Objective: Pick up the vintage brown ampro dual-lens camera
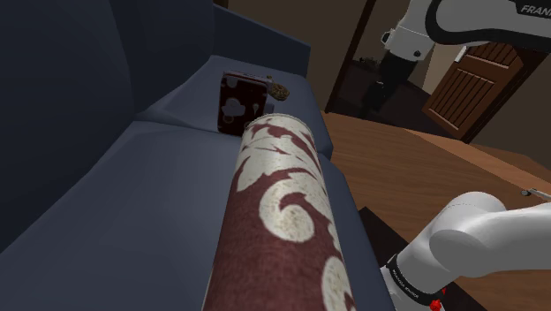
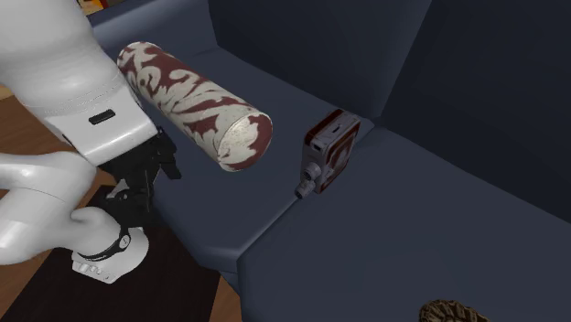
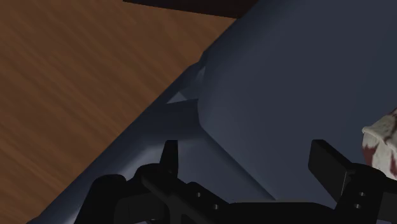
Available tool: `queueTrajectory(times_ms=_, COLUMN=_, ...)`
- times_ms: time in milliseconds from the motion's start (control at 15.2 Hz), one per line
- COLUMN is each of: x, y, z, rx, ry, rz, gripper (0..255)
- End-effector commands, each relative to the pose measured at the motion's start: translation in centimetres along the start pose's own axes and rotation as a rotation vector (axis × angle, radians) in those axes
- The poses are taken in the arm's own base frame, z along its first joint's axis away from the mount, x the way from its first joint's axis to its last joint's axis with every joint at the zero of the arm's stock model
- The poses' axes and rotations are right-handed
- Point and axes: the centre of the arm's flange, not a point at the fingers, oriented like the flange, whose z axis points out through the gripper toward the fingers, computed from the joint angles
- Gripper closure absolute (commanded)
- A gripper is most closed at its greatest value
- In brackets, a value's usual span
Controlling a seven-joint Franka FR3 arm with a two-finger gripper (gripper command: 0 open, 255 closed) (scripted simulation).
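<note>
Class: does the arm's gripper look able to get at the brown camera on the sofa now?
Probably yes. The gripper, fingers open, hangs by the front edge of the sofa; the camera stands uncovered on it. The patterned bolster lies to one side, so no path over it seems needed.

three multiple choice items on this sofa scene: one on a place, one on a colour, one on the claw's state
1. Where does the brown box-shaped dual-lens camera stand? A on the seat of the dark blue sofa; B on a shelf; C on a table.
2. The cylindrical patterned bolster is: A green and yellow; B maroon and cream; C plain black.
3. The black claw is: A shut on the camera; B shut on the bolster; C open, empty.
Key: A, it rests on the seat cushion; B, its fabric shows those colours; C, its fingers stand apart, clasping nothing.
</note>
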Motion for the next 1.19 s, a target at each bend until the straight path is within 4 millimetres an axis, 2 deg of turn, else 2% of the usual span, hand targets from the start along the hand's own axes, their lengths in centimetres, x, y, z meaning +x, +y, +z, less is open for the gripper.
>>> queueTrajectory(times_ms=0, x=0.0, y=0.0, z=0.0, rx=0.000, ry=0.000, rz=0.000, gripper=0)
queueTrajectory(times_ms=528, x=8.6, y=0.1, z=3.8, rx=0.099, ry=0.085, rz=-0.259, gripper=0)
queueTrajectory(times_ms=1122, x=18.3, y=-2.9, z=7.0, rx=0.210, ry=0.180, rz=-0.550, gripper=0)
